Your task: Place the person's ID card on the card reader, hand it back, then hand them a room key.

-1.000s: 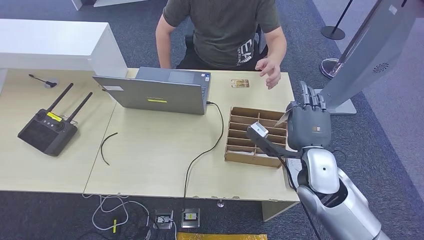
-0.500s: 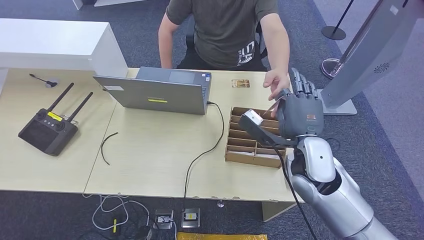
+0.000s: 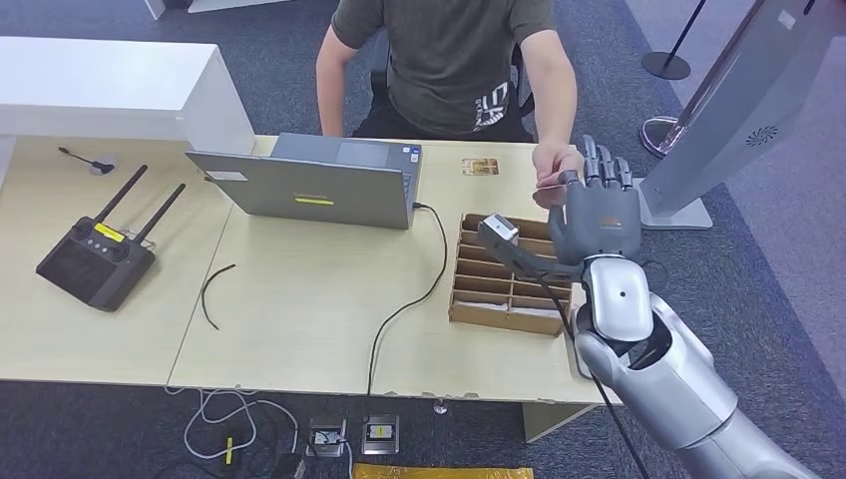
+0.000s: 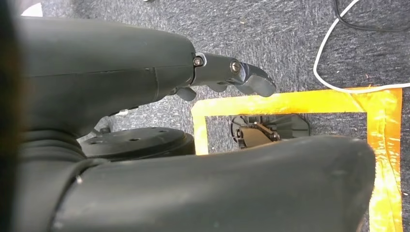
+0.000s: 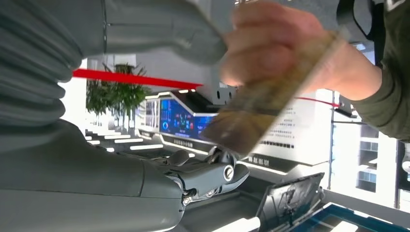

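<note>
Seen in the right wrist view as a thin flat card [image 5: 263,96], brownish-gold on the face shown, slanted, with one long edge running down from the person's hand [image 5: 270,43]. Raised over the far right corner of the cardboard tray [image 3: 509,274], off the table [image 3: 299,289], between that hand and the right hand [image 3: 597,218]. Gripped at its upper end by the person's fingers. Clear of the robot's grey thumb [image 5: 159,29], with the darker fingers' tips lying by the card's lower end.

Too blurred in the wrist view to read any print on the card. Reduced in the head view to a reddish-brown patch between the person's fingers and the right hand. Not pinched by the right hand, which is open. Seated beyond the tray's far side, with the head cut off by the picture's top edge: the person.

Hanging over grey carpet in the left wrist view: the left hand [image 4: 121,77], holding nothing, finger and thumb apart.

A second ago, carried lower and closer to the tray's near right side, with the person's hand hovering apart beyond the tray. Half a second ago, reached by that hand. Now lifted further toward the tray's far right corner, with the person's fingers closed on the card.
</note>
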